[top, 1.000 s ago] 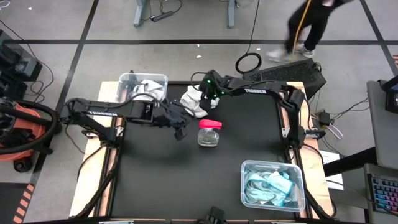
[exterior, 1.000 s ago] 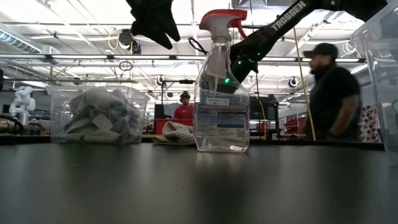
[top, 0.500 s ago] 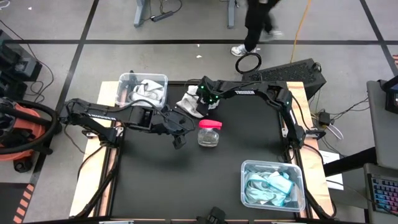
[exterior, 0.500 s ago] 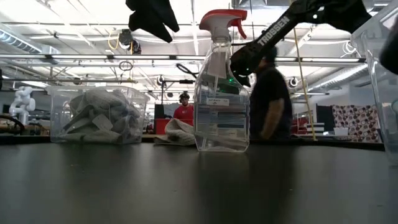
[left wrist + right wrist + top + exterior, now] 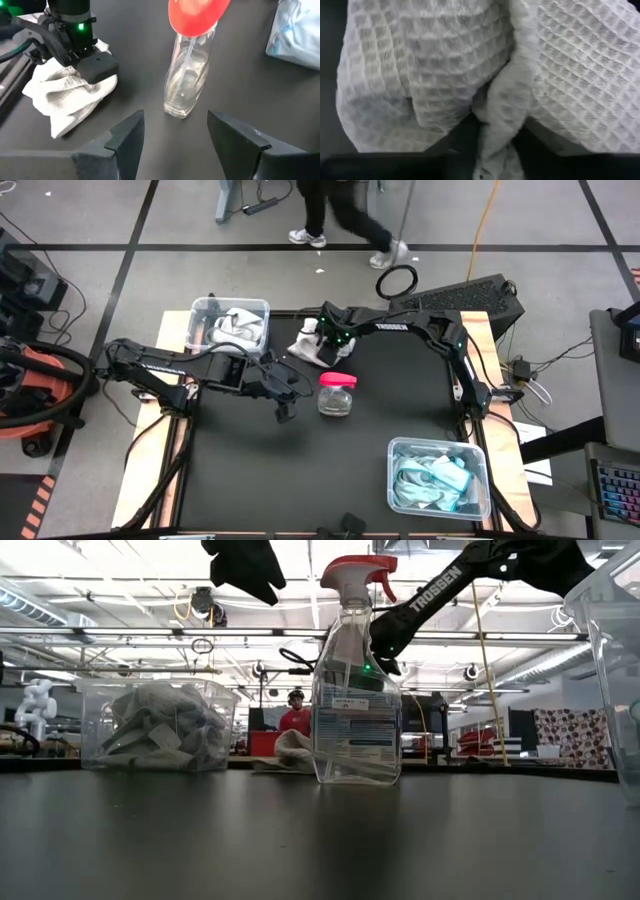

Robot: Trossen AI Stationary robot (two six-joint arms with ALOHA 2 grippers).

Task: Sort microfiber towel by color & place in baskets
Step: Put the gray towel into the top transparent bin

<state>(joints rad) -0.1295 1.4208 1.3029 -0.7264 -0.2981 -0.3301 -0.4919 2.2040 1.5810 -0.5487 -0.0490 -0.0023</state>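
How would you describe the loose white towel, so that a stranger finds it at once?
Look at the black table, at its far edge between the two arms. Beside the spray bottle lies a crumpled white towel under the right gripper. It alone lies outside a bin.

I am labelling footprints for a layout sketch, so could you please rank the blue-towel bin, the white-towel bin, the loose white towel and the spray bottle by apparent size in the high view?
1. Blue-towel bin, nearer the camera's edge.
2. White-towel bin.
3. Loose white towel, partly covered by the right claw.
4. Spray bottle, close to the towel, so unsure.
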